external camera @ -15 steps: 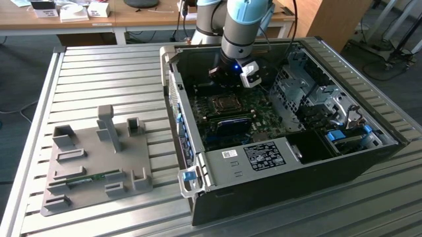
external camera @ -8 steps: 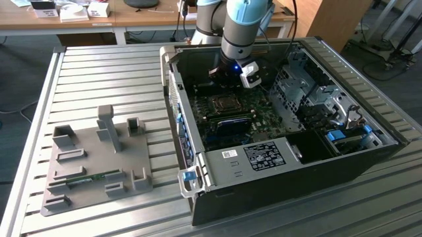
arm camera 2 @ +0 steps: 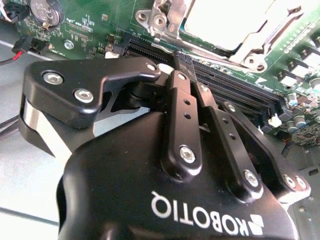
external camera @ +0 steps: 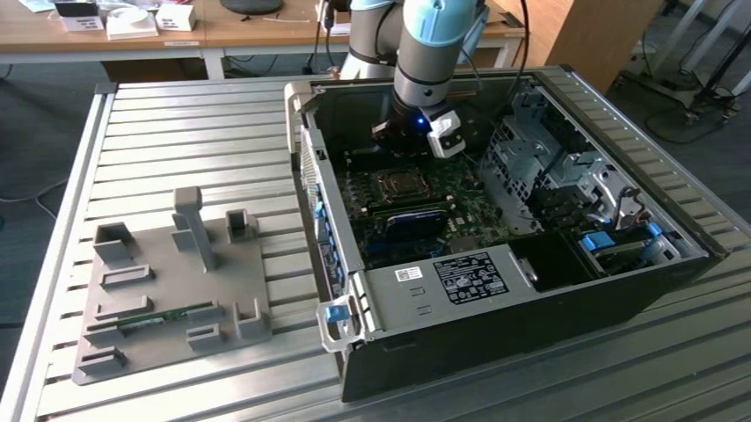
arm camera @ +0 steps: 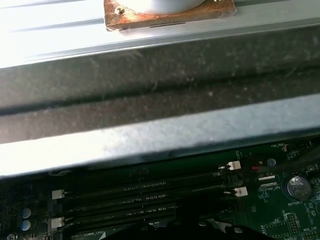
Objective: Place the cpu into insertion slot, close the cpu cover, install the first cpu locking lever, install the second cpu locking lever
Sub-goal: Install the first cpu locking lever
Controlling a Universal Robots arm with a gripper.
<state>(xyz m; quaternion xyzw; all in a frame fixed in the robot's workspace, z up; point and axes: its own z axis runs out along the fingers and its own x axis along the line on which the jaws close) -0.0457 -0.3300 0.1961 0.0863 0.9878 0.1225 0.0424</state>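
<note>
We see the gripper [external camera: 406, 143] low inside the open computer case [external camera: 657, 264], its fingers [arm camera 2: 184, 62] pressed together, just beyond the insertion slot [external camera: 399, 184]. There the cpu [arm camera 2: 225, 20] sits with the cpu cover [arm camera 2: 260, 42] lying flat around it, beside the memory slots [arm camera 2: 235, 90].

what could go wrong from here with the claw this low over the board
1. The claw hangs close over the memory slots; a slightly low or skewed move could scrape them.
2. The cpu lies inside the cpu cover frame; whether it is locked is unclear, so a bump might shift it.
</note>
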